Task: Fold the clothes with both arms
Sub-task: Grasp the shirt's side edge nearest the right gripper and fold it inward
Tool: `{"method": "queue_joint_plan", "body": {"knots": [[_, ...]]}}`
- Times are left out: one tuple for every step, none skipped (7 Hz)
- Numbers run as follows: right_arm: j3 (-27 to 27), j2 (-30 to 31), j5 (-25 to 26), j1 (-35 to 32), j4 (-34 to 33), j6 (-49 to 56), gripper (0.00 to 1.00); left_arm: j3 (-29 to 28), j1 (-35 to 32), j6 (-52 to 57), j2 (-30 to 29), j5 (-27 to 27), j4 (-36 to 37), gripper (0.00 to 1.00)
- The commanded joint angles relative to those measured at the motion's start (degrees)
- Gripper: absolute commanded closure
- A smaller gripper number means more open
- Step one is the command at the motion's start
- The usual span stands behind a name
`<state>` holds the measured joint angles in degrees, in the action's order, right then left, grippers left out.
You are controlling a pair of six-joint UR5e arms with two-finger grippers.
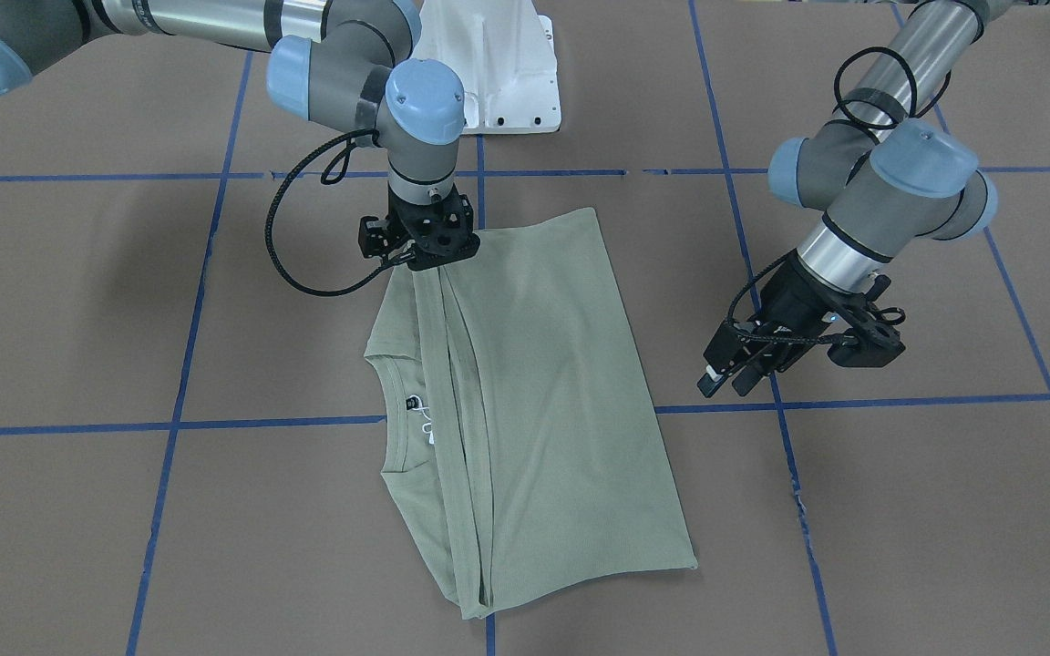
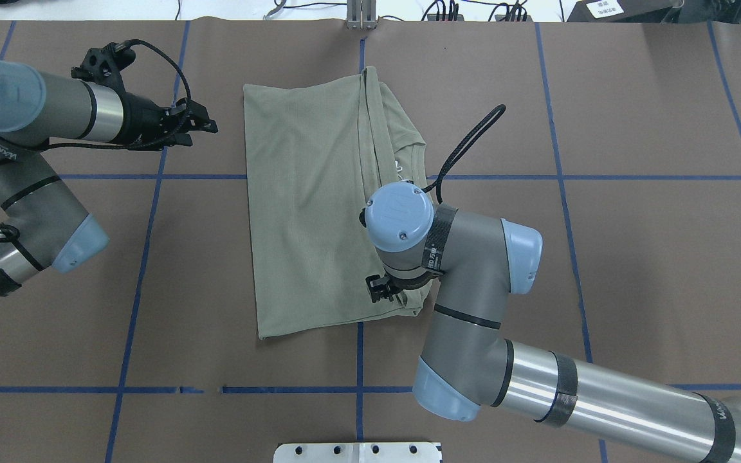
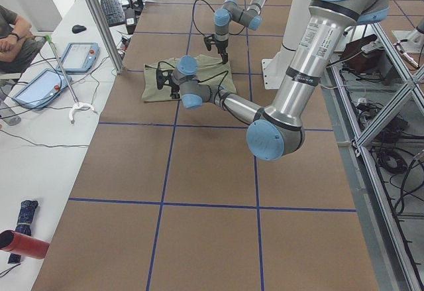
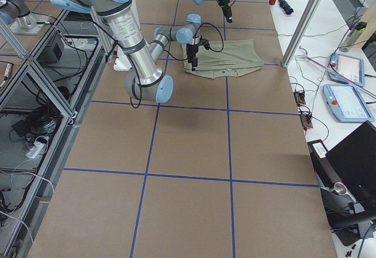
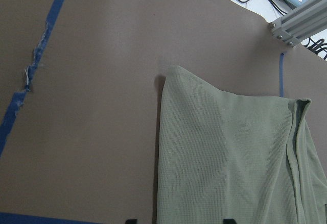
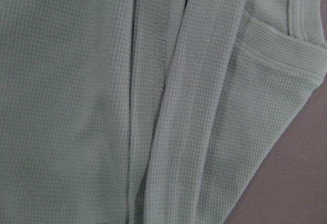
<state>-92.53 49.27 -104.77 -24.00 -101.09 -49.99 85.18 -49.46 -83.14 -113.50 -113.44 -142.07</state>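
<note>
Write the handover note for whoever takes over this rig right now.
Left gripper: open, empty, hovering over bare table beside the shirt, not touching it.
Right gripper: down at the shirt's edge nearest the robot base. Its fingers are hidden, so its grip cannot be told.
Shirt: flat mid-table, a large panel folded over the body, collar exposed on the robot's right side.
Done: at least one fold.
Left: probably more folds to make it compact.
</note>
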Motion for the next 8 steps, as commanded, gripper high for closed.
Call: {"method": "queue_joint_plan", "body": {"knots": [[0.68,-0.05,0.18,0.26,-0.33,0.42,0.01,-0.01,0.07,0.0,0.03,0.06,-0.05,0.35],[0.68,0.3,0.18,0.18,-0.42,1.55,0.01,-0.01,0.07,0.0,0.03,0.06,-0.05,0.35],[0.59,1.26,0.18,-0.52,-0.42,1.91,0.01,-0.01,0.07,0.0,0.03,0.06,-0.05,0.35],[-0.54,3.62,0.09,-2.27,-1.03,4.18,0.01,0.16,0.07,-0.09,0.03,0.06,-0.05,0.35],[-6.47,8.43,0.01,-3.85,-4.26,9.25,0.01,0.6,0.07,-0.09,0.03,0.06,0.03,0.35],[-13.84,15.09,0.18,-4.48,-5.51,10.52,0.01,2.0,0.07,-0.18,0.03,0.06,0.3,0.34],[-17.65,19.42,0.53,-3.79,-5.61,9.75,0.0,2.88,0.07,-0.26,0.03,0.06,0.47,0.34],[-18.99,19.72,0.88,-3.26,-5.78,7.22,0.0,3.06,0.07,-0.52,-0.05,-0.47,0.47,0.34]]}}
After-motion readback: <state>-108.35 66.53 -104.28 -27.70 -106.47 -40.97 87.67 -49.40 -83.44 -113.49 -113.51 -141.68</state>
